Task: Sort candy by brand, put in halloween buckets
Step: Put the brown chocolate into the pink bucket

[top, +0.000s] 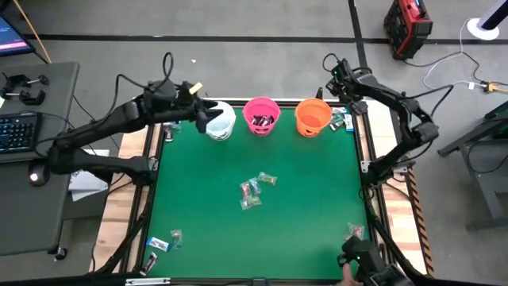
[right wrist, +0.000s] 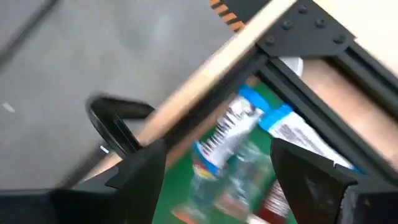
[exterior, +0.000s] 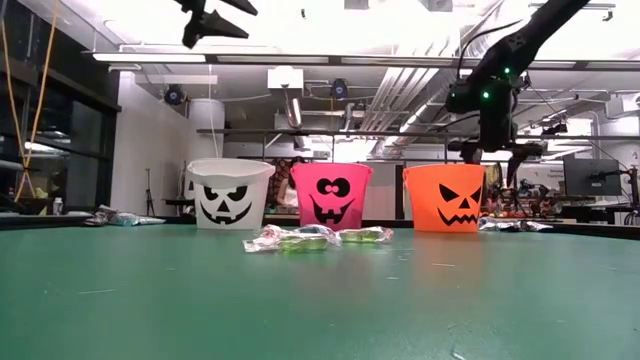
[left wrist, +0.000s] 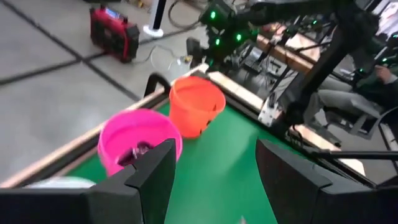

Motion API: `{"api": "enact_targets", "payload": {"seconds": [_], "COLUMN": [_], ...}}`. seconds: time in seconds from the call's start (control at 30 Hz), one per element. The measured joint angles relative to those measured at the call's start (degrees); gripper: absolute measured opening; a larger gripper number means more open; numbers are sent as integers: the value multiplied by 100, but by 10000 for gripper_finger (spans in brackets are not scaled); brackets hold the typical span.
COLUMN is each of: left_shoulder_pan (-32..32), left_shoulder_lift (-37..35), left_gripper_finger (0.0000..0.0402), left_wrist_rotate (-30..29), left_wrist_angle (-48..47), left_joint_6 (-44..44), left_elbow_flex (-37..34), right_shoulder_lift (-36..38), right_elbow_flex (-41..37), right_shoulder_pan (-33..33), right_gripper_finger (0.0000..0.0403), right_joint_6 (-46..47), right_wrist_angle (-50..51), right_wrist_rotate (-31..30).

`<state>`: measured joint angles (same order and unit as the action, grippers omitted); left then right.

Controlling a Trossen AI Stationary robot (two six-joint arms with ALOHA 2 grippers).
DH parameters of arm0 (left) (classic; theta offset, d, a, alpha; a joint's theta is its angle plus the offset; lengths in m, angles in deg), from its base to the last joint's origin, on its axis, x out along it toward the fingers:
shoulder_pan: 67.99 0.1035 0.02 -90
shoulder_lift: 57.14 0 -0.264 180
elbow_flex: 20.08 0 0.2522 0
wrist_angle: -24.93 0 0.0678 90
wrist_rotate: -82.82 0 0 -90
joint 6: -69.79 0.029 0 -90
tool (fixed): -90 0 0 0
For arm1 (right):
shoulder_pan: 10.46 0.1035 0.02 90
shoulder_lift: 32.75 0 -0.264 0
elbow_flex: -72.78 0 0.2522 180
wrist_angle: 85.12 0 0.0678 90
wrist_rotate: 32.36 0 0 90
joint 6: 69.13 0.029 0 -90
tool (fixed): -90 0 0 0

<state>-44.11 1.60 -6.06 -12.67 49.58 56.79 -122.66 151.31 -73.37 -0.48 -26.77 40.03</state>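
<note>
Three buckets stand in a row at the table's far edge: white [top: 221, 121], pink [top: 261, 115] and orange [top: 313, 117]. The pink bucket [left wrist: 134, 142] has candy inside. My left gripper [left wrist: 214, 155] is open and empty, high above the white bucket [exterior: 230, 193]; it also shows in the high view [top: 203, 113]. My right gripper [right wrist: 217, 155] is open and empty above a small heap of blue, white and clear candy [right wrist: 239, 143] in the far right corner [top: 341, 121], beside the orange bucket. More candy [top: 255, 189] lies at mid-table.
Loose candy lies at the near left corner [top: 163, 242] and near the right edge [top: 353, 231]. A dark frame rail [right wrist: 298, 50] runs close behind the corner candy. A hand [top: 359, 258] shows at the table's near right. Bare green mat surrounds the middle heap.
</note>
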Motion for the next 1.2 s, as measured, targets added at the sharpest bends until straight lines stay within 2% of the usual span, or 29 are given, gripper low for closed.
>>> {"api": "enact_targets", "payload": {"seconds": [0.23,0.43,0.73,0.83,0.97,1.1,1.2], "left_shoulder_pan": [-4,-4,-4,-4,-4,22,91], "left_shoulder_lift": [-143,-184,-184,-183,-182,-182,-177], "left_gripper_finger": [211,211,211,211,211,211,211], "left_wrist_rotate": [-3,-1,-1,-1,-3,-15,-23], "left_wrist_angle": [-406,-462,-510,-536,-563,-555,-554], "left_joint_6": [-235,-463,-51,60,189,193,189], "left_elbow_flex": [-2,-2,-2,-2,-2,-2,-2], "right_shoulder_lift": [-156,-93,434,919,1480,1626,1599], "right_elbow_flex": [4,-2,-78,-515,-1524,-2421,-2792], "right_shoulder_pan": [17,357,758,658,589,606,611], "right_gripper_finger": [282,282,282,282,282,282,282], "right_joint_6": [894,1089,1015,1412,2193,2596,2921], "right_wrist_angle": [375,970,1692,1149,60,-1242,-1752], "right_wrist_rotate": [2,-10,-623,-551,-104,368,422]}}
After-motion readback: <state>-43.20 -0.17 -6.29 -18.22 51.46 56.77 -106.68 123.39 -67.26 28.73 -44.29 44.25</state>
